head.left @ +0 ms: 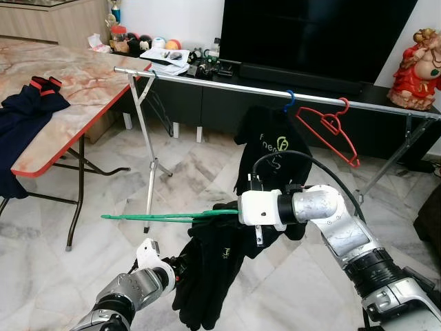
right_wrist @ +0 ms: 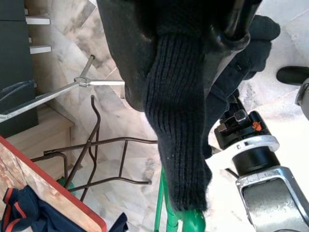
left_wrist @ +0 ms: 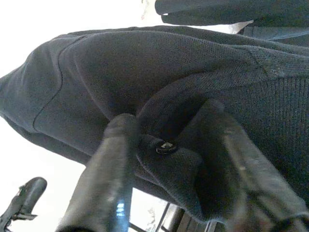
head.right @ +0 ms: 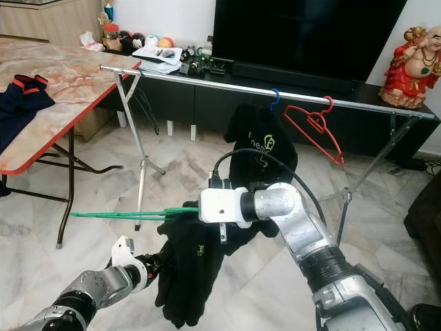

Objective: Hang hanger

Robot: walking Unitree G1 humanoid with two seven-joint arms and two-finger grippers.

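The green hanger (head.left: 169,217) sits at the lower centre of the left eye view, nearly level, with a black garment (head.left: 213,276) draped over it and hanging toward the floor. The right gripper (head.left: 231,210) is clamped on the hanger's near end through the cloth; in the right wrist view its fingers are closed around ribbed black fabric. The left gripper (left_wrist: 166,159), at the lower left, has its fingers open around a fold of the same garment by a small button.

The risk, as I judge it, is the garment sliding off the hanger's free arm as it is lifted, since the cloth bunches toward one side. The hook could also miss the rail.

The silver rail (head.left: 227,84) crosses the upper part of the frame. A black shirt on a blue hanger (head.left: 289,101) and an empty red hanger (head.left: 331,127) already occupy its right half, leaving the left stretch open. A marble-topped table (head.left: 89,89) stands at the upper left, beside the rail's end.
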